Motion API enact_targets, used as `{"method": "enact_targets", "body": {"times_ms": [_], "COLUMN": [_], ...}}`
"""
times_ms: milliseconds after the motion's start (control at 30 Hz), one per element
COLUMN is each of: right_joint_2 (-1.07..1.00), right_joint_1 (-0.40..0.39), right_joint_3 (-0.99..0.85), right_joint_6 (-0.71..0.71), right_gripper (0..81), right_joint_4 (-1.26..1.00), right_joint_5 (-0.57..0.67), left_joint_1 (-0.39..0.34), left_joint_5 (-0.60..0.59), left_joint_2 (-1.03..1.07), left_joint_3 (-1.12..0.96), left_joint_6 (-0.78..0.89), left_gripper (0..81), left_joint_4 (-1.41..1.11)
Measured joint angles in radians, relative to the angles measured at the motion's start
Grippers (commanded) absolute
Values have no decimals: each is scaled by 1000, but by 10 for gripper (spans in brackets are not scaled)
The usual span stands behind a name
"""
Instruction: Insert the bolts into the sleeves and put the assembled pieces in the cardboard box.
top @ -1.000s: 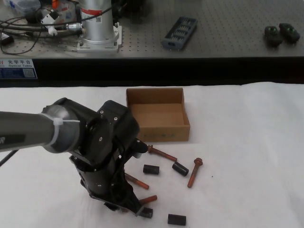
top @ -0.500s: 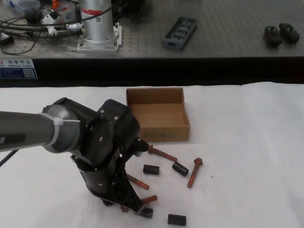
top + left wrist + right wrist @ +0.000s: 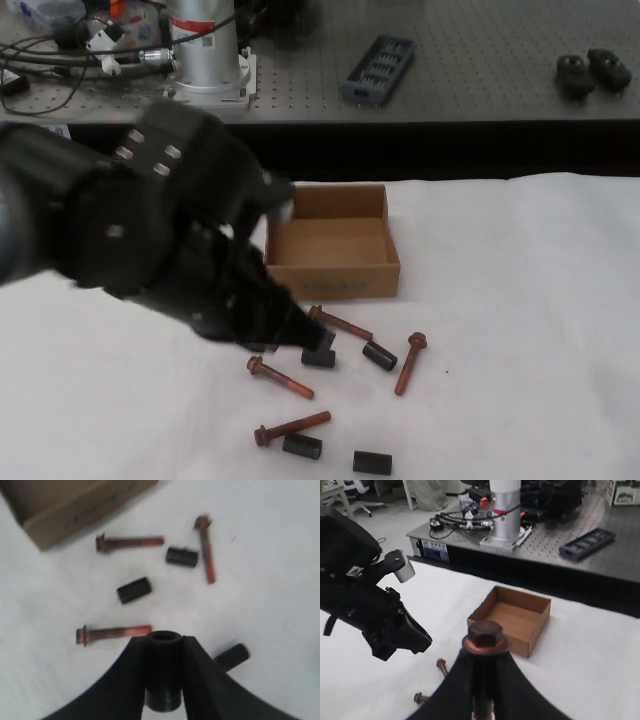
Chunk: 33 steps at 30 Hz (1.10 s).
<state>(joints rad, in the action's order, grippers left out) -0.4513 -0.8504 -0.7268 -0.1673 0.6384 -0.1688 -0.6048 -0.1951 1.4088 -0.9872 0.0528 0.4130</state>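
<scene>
A: Entry one, lower centre: left gripper (image 3: 162, 647) clamped on a sleeve (image 3: 162, 685); right gripper (image 3: 484, 661) clamped on a bolt (image 3: 484, 639). Hazard?

B: Either piece could slip. Mid-frame: loose bolts (image 3: 285, 378), sleeves (image 3: 372, 462). Beyond: cardboard box (image 3: 335, 275), left arm (image 3: 150, 240) overlapping its corner.

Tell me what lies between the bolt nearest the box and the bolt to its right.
One sleeve, seen in the high view, between the near-box bolt and the right bolt.
</scene>
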Motion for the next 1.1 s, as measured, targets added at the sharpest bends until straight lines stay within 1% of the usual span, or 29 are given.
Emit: {"method": "enact_targets", "body": {"times_ms": [33, 167, 233, 267, 300, 333, 433, 467, 533, 633, 733, 800, 1100], "right_joint_2": [-3, -41, -73, -91, -112, -129, -195, -218, -281, -311, -327, -327, -327], "right_joint_1": [0, 0, 0, 0, 0, 0, 0, 0, 0, 0, 0, 0, 0], "right_joint_3": [0, 1, 1, 1, 1, 1, 1, 1, 3, 2, 5, 5, 5], "right_joint_6": [24, 44, 47, 48, 47, 47, 47, 47, 47, 47, 47, 47, 47], "right_gripper": [32, 32, 32, 32, 32, 32, 32, 32, 32, 32, 32, 32, 32], "right_joint_4": [-16, -100, -155, -178, -216, -242, -325, -348, -383, -402, -418, -445, -490], "right_joint_5": [11, 82, 127, 155, 187, 213, 328, 364, 423, 462, 490, 527, 635], "left_joint_1": [0, 0, 0, 0, 0, 0, 0, 0, -6, -34, -72, -97, -215], "left_joint_5": [-34, -175, -206, -230, -291, -297, -390, -390, -436, -467, -482, -485, -456], "left_joint_2": [-30, -129, -153, -176, -215, -218, -273, -289, -314, -399, -473, -504, -519], "left_joint_3": [19, 112, 140, 169, 227, 233, 323, 346, 380, 455, 477, 477, 480], "left_joint_6": [5, 36, 47, 57, 79, 81, 131, 131, 156, 171, 171, 136, 71], "left_gripper": [42, 42, 42, 42, 42, 42, 41, 41, 41, 41, 41, 41, 41], "left_joint_4": [-44, -229, -274, -320, -395, -402, -499, -523, -560, -663, -707, -723, -720]}}
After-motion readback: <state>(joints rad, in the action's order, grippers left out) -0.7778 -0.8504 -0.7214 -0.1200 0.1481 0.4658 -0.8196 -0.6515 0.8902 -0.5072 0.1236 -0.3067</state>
